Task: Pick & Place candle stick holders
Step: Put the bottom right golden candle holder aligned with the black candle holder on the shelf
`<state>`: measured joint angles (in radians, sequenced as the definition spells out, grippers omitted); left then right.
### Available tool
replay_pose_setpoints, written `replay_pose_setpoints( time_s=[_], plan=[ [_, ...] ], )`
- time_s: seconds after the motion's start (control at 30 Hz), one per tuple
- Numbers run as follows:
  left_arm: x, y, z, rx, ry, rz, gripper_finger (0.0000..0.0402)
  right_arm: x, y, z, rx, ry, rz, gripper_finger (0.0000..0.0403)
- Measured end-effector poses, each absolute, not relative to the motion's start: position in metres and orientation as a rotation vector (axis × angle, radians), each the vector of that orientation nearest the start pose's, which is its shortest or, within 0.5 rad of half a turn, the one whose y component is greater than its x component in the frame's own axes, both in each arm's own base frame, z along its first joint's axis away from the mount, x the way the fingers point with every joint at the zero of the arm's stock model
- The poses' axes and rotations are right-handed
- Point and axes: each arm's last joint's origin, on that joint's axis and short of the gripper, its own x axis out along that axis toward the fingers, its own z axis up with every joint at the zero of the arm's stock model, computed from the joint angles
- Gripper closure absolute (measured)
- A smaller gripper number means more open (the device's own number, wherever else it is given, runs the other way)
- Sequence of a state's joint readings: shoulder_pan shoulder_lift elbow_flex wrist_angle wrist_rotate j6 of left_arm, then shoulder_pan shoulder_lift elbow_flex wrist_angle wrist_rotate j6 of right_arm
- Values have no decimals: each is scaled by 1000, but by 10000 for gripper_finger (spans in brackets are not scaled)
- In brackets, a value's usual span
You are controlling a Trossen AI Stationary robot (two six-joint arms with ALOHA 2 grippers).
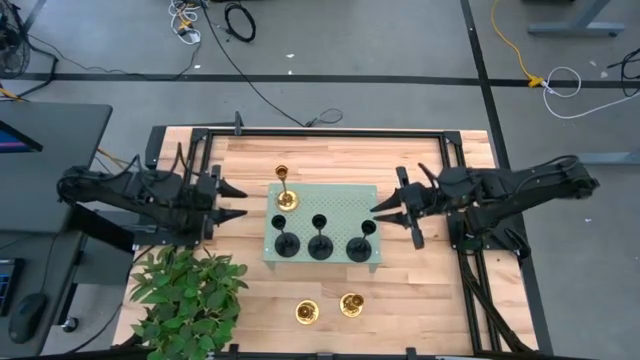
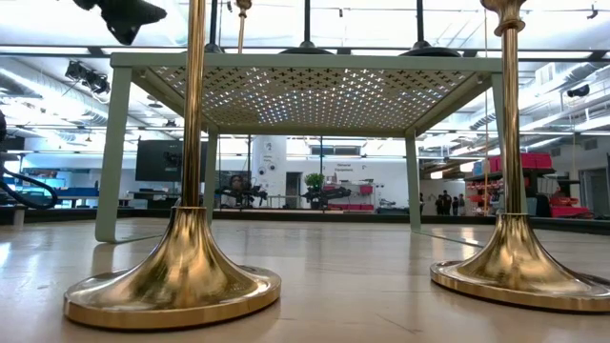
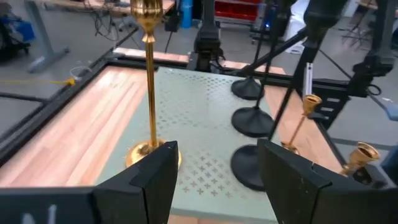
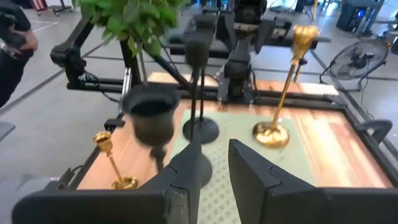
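No brand, label or writing can be read in any view.

High view: the pale green perforated tray [image 1: 335, 205] sits mid-tabletop [image 1: 420, 300]; on it stand one gold candle stick holder [image 1: 286, 197] at the far left corner and three black candle stick holders [image 1: 319, 243] in a row along the near edge; two more gold holders [image 1: 328, 308] stand on the bare wood in front of the tray; a potted plant [image 1: 190, 290] fills the near left corner; the left end effector [image 1: 232, 201] hangs just left of the tray, fingers spread wide and empty; the right end effector [image 1: 388, 212] reaches over the tray's right edge beside the rightmost black holder [image 1: 360, 245], fingers partly parted, nothing seen between them.

Low view: only here the tray shows as a raised stand on four legs [image 2: 112, 152]; the two front gold bases [image 2: 176, 276] loom large, and a lab room with a distant person lies behind.

Left wrist view: its fingers [image 3: 155, 177] stand far apart, the gold holder on the tray [image 3: 149, 87] behind the left one with the black bases beyond.

Right wrist view: a black cup [image 4: 151, 118] stands close before its narrowly parted fingers [image 4: 186, 174]; whether they touch it I cannot tell; a person's sleeve shows at one edge.
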<state>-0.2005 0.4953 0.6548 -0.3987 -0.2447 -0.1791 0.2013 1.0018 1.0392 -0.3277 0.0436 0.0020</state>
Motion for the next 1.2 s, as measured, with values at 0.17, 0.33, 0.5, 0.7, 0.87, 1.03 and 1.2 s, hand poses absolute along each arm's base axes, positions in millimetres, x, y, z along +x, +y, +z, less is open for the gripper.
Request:
replay_pose_setpoints(
  time_s=[0.17, 0.33, 0.5, 0.7, 0.87, 1.03, 1.2],
  plan=[
    [115, -16, 299, -115, 221, 65, 184, 207, 55, 337, 9, 342, 189, 324],
    [115, -16, 299, -118, 221, 65, 184, 199, 72, 306, 46, 359, 252, 324],
    [115, -16, 298, -117, 231, 63, 184, 187, 89, 279, 81, 347, 331, 324],
    [115, -16, 298, -117, 232, 63, 184, 181, 105, 261, 145, 269, 417, 324],
    [115, -16, 298, -117, 232, 63, 184, 174, 119, 241, 185, 275, 471, 324],
    [115, -16, 298, -117, 233, 63, 184, 172, 136, 225, 183, 255, 507, 324],
    [115, -16, 298, -117, 233, 63, 184, 177, 155, 209, 165, 271, 550, 324]
  ],
)
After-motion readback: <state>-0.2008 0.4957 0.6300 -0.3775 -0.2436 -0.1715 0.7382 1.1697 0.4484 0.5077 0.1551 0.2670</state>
